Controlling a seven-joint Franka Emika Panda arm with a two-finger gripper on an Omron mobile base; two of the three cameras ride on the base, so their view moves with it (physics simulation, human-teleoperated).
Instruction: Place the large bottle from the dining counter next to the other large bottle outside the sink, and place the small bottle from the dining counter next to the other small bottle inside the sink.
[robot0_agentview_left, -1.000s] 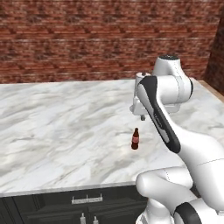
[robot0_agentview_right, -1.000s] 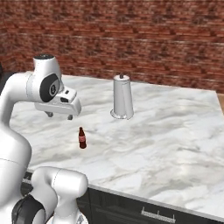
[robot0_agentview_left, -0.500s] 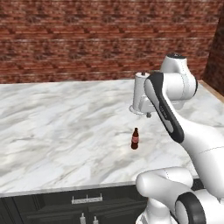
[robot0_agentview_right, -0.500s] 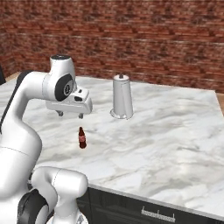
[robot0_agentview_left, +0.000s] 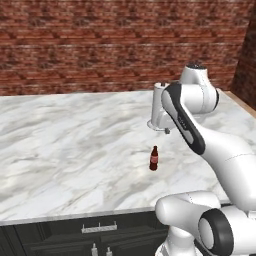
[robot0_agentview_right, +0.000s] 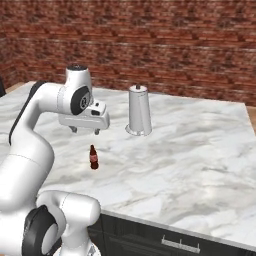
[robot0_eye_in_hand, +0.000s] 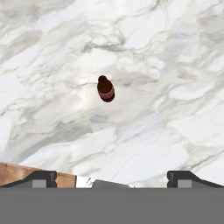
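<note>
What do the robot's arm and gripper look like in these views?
The white arm has smooth, rounded glossy segments with a black strip along one link and dark grey round joint caps. The gripper hangs from a boxy white hand, with two small dark fingertips that look square-ended in the hand view. No cables are visible, but small markings are.

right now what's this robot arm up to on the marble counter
The white arm holds its open gripper above the white-grey veined marble dining counter, looking down on the short dark-brown bottle with a red label. That small bottle stands upright and untouched, nothing is gripped. A tall grey paper towel holder stands further back on the slab. It looks set to reach for the small bottle, though that is a guess.
</note>
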